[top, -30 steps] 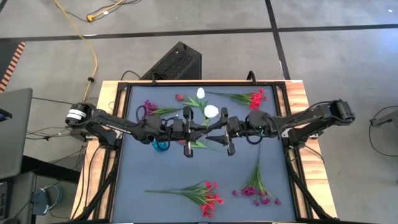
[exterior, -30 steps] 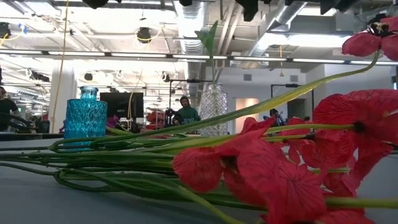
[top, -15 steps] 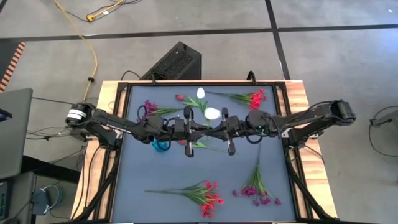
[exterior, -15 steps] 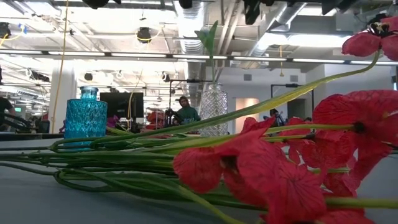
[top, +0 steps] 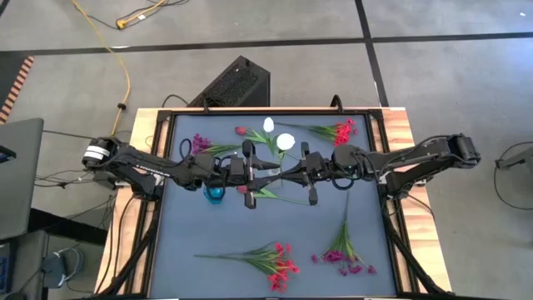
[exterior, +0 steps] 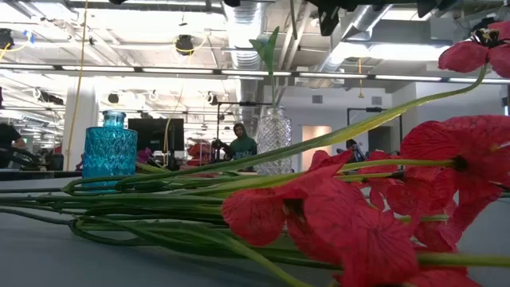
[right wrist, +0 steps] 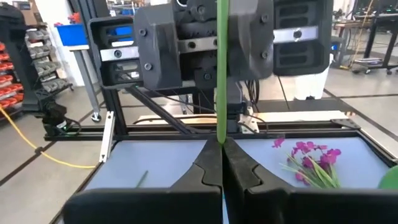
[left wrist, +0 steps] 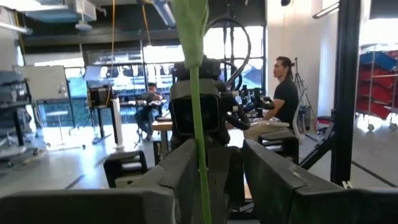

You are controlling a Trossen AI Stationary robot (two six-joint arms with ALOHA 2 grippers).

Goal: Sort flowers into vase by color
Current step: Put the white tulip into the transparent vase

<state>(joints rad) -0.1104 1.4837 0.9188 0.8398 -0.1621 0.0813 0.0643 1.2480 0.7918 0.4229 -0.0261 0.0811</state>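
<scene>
My two grippers meet above the middle of the table. Between them stands a green-stemmed flower (right wrist: 221,74) with a white bud (top: 285,142). My right gripper (right wrist: 222,163) is shut on its stem. My left gripper (left wrist: 217,171) faces it, open, with the same stem (left wrist: 199,124) rising between its fingers; whether a finger touches the stem I cannot tell. A blue vase (exterior: 109,151) and a clear glass vase (exterior: 273,142) holding a green sprig stand on the table. My right gripper pinches the flower's green stem (right wrist: 221,138) between its two fingers. The fingers come level from the table's right and lie across the stem. The stem rises roughly upright above the fingers, lifted clear of the table.
Flowers lie on the grey mat: a magenta sprig (top: 200,143), a red bud (top: 240,131), a white bud (top: 268,125) and a red cluster (top: 340,132) at the far side; a red cluster (top: 279,262) and a magenta one (top: 346,258) near the front. People sit beyond the table.
The held flower's white bud has shifted a little toward the table's far edge. Both arms have stayed close together over the table's middle.
</scene>
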